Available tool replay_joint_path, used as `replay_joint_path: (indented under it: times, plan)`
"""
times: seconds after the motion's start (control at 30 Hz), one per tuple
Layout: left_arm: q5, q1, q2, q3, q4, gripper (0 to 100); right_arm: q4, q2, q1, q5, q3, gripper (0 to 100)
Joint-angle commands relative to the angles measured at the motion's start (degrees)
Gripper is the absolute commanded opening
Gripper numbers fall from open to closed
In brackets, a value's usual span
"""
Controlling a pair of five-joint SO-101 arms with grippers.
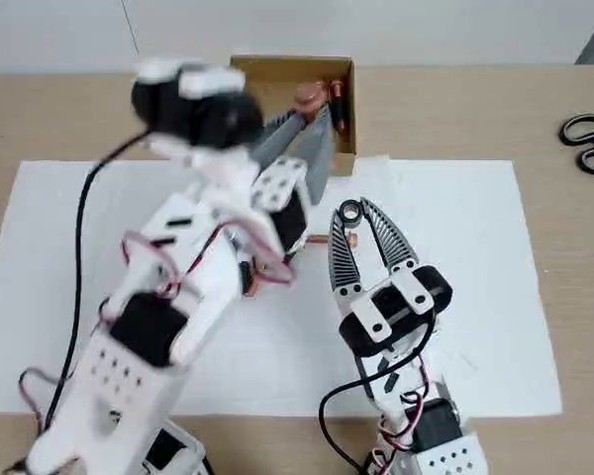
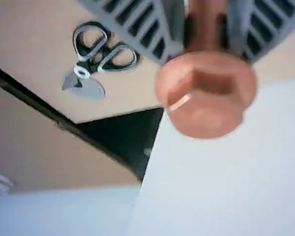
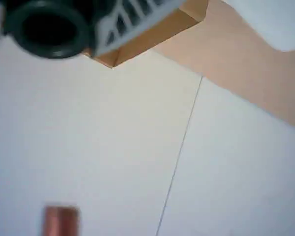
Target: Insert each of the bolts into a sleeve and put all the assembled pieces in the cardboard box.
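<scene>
My left gripper hangs over the cardboard box at the back of the table, shut on a copper bolt. The left wrist view has the bolt's hex head close up between the grey fingers. Nearer the front, my right gripper is shut on a black sleeve just above the white paper; the sleeve's ring faces the right wrist camera. Another copper bolt lies on the paper beside the right gripper, its end visible in the right wrist view.
A white paper sheet covers the middle of the wooden table. Black scissors lie at the far right edge. A reddish piece rests inside the box by its right wall. The box corner lies beyond the sleeve.
</scene>
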Motion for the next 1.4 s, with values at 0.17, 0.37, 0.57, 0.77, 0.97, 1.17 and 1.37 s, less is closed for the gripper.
replay_joint_path:
  times: [0.17,0.37,0.57,0.77,0.97,1.17,1.37]
  plan:
    - [-5.89,4.92,-19.25,17.63,-6.77,1,3.56,1.36,-0.22,0.0,0.44,0.5]
    - [-6.15,9.67,-19.34,24.22,-11.34,1,2.77,1.36,-0.22,0.0,0.44,0.5]
    - [-6.42,9.49,-18.37,27.82,-20.4,1,2.77,1.36,-0.22,0.0,0.44,0.5]
    - [-14.86,7.65,-16.35,28.09,-25.05,1,2.77,1.27,-0.31,0.0,0.26,0.5]
    - [-15.3,7.82,-12.75,28.09,-25.41,1,2.77,1.27,-0.31,0.0,0.18,0.5]
    - [-15.3,8.35,-8.26,28.09,-30.95,1,2.77,1.27,-0.31,0.0,0.09,0.5]
    - [-15.12,8.35,-6.33,28.7,-31.03,1,2.77,1.27,-0.31,0.0,0.35,0.5]
